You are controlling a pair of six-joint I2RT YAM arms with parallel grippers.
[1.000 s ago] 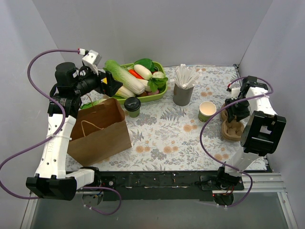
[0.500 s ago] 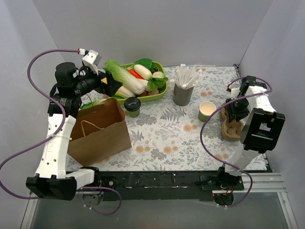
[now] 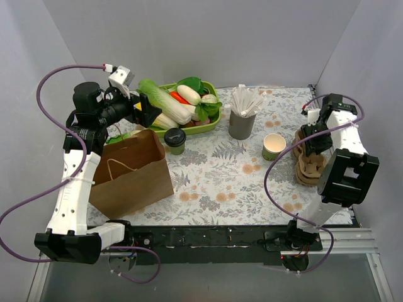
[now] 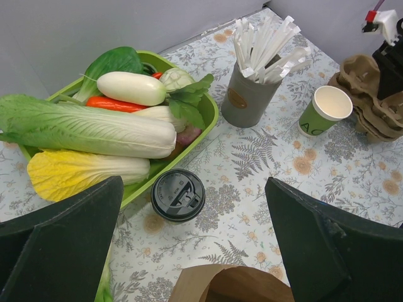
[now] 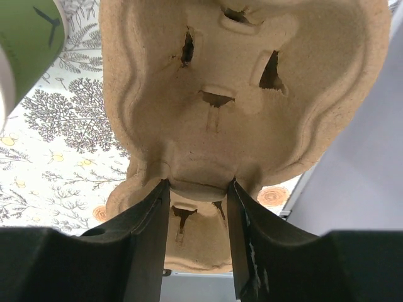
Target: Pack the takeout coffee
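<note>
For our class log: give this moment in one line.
left claw open near coffee | right claw gripping cup carrier | coffee outside bag

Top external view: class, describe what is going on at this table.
The right end effector pinches the centre ridge of a pulp cup carrier at the far right. The left end effector hangs open near the lidded takeout coffee, which stands on the table between the vegetable tray and the paper bag, not yet packed.

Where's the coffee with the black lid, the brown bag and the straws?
coffee with the black lid [image 4: 178,195], left wrist view, middle of its lid.
brown bag [image 3: 132,176], top view, its front side.
straws [image 4: 267,47], left wrist view, middle of the bundle.
</note>
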